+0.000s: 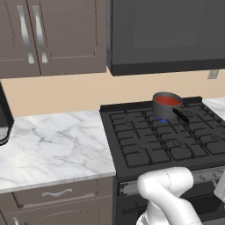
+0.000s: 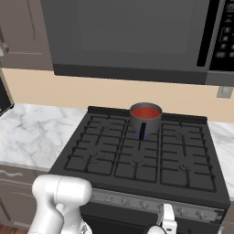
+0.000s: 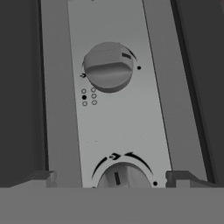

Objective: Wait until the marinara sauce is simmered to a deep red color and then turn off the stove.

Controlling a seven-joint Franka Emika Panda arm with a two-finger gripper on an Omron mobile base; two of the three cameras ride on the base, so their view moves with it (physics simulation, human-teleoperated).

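The marinara sauce (image 1: 167,100) (image 2: 146,111) is a smooth red surface inside a small dark grey saucepan (image 1: 163,107) (image 2: 145,121) on the back middle burner of the black stove (image 1: 145,145) (image 2: 114,160). A small blue flame (image 1: 162,119) shows under the pan. My gripper (image 2: 167,221) (image 3: 113,179) hangs low in front of the stove's silvery knob strip (image 2: 137,203), open. In the hand view one knob (image 3: 124,177) sits between the spread fingertips (image 3: 41,178), with a gap on each side. A second knob (image 3: 108,66) lies farther along the strip.
A dark microwave (image 1: 167,35) (image 2: 132,36) hangs above the stove. A marble counter (image 1: 52,140) (image 2: 32,128) runs to the left, with brown cabinets (image 1: 52,35) above it and a drawer (image 1: 57,193) below. The pan's black handle (image 1: 181,115) (image 2: 142,129) points forward over the grates.
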